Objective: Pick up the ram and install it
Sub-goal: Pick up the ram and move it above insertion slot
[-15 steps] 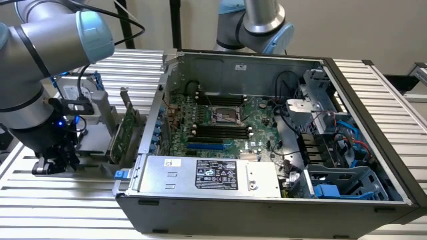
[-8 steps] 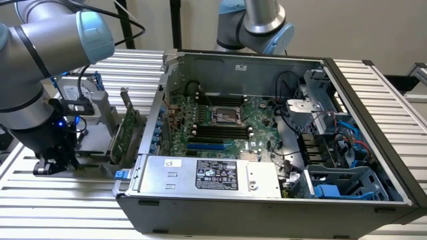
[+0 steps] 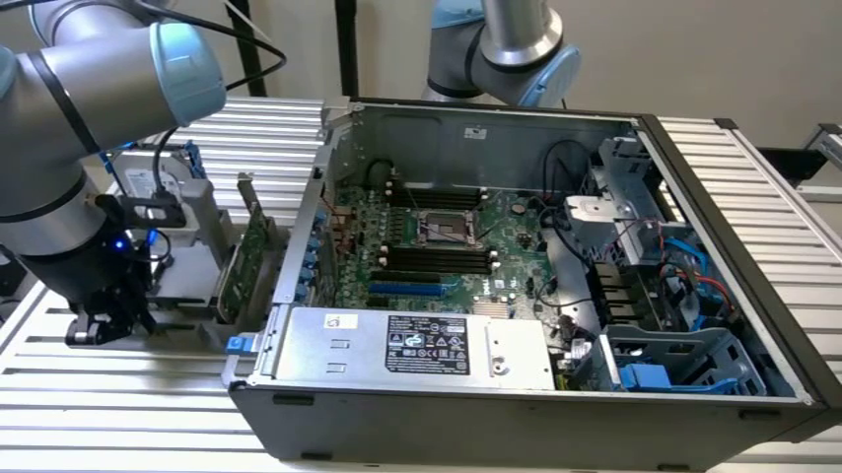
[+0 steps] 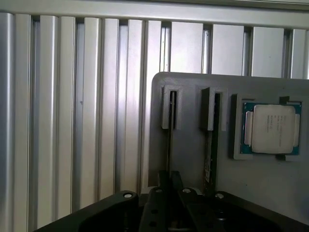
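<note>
Grey plastic holder tray (image 4: 193, 159) sits on the ribbed aluminium table (image 4: 72, 121), to the exterior view's left of the open black computer case (image 3: 526, 419).

The tray has two upright slots, each with a thin stick seen edge-on.
- The ram, a long thin green circuit-board stick (image 4: 170, 130), stands in the slot farther from the silver-lidded processor chip (image 4: 270, 128).
- A second thin stick (image 4: 211, 150) stands in the slot just beside that chip.

The black gripper (image 4: 169, 178) is low over the tray, lined up on the ram near its middle. It looks clamped on the stick.

Black memory slots (image 3: 435, 258) on the green motherboard (image 3: 514, 222) inside the case look unfilled, so the ram is judged not yet installed.

Handling, as a judgement:
- The ram should be light, stiff and very thin.
- Its chips and contact edge are fragile.
- Best hold is a pinch across the two flat faces at the exposed upper edge.
- Any lift should go straight along the slot, because tilting could bind it in the holder.
</note>
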`<control>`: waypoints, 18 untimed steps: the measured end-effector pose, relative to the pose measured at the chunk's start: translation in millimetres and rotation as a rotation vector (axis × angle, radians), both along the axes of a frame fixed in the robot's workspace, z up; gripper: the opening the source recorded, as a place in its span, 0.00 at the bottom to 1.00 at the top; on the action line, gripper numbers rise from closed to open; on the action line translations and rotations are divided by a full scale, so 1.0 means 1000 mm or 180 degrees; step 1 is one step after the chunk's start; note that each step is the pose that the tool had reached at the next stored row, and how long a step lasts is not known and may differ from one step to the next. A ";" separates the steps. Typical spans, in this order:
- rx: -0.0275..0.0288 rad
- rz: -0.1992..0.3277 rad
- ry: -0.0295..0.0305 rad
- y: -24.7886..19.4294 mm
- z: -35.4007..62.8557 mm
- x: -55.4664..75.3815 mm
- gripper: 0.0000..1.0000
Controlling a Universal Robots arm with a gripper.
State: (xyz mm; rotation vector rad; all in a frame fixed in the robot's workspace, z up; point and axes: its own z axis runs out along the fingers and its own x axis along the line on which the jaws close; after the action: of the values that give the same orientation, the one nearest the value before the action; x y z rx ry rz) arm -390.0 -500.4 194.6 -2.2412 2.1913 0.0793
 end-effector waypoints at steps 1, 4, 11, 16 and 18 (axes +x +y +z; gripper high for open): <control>0.0000 0.0000 0.0000 0.0000 0.0000 0.000 0.00; 0.0000 0.0000 0.0000 0.0000 0.0000 0.000 0.00; 0.0000 0.0000 0.0000 0.0000 0.0077 0.000 0.00; 0.0000 0.0000 0.0000 0.0000 0.0192 0.000 0.00; 0.0000 0.0000 0.0000 0.0000 0.0254 0.000 0.00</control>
State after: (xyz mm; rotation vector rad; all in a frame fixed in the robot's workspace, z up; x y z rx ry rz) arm -390.0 -500.4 220.0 -2.2410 2.1913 0.0794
